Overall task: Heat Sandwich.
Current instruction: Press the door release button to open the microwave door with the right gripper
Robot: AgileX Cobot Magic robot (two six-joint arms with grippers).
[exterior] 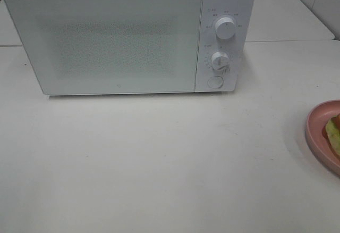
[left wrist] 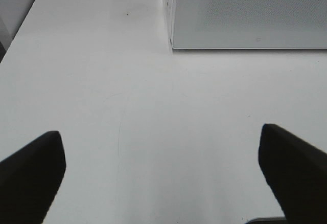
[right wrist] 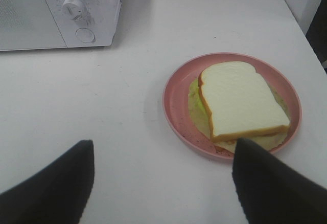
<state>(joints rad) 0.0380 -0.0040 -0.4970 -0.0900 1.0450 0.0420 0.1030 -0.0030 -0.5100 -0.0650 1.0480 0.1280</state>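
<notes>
The sandwich (right wrist: 240, 98) lies on a pink plate (right wrist: 176, 106) at the right of the bench (exterior: 159, 158), nearer than the microwave (exterior: 117, 41) and well apart from it. A white bread slice is on top, with green and yellowish filling showing past its edges.

The right gripper (right wrist: 163, 147) hangs just near of the plate with its jaws wide and nothing between them. The left gripper (left wrist: 161, 147) is also spread wide and empty, over bare bench at the left.

The layers look loose. A pinch on the bread alone could slide the top slice off or squash the stack. A lift by the plate rim could tilt it and tip the food out. The microwave door is shut, so bringing the plate up before it opens would mean a bump against the front.

Small markings ring the upper dial (exterior: 225, 28) and the lower dial (exterior: 219, 60), too small to read. A tiny mark sits low on the door, and no brand name is legible.
</notes>
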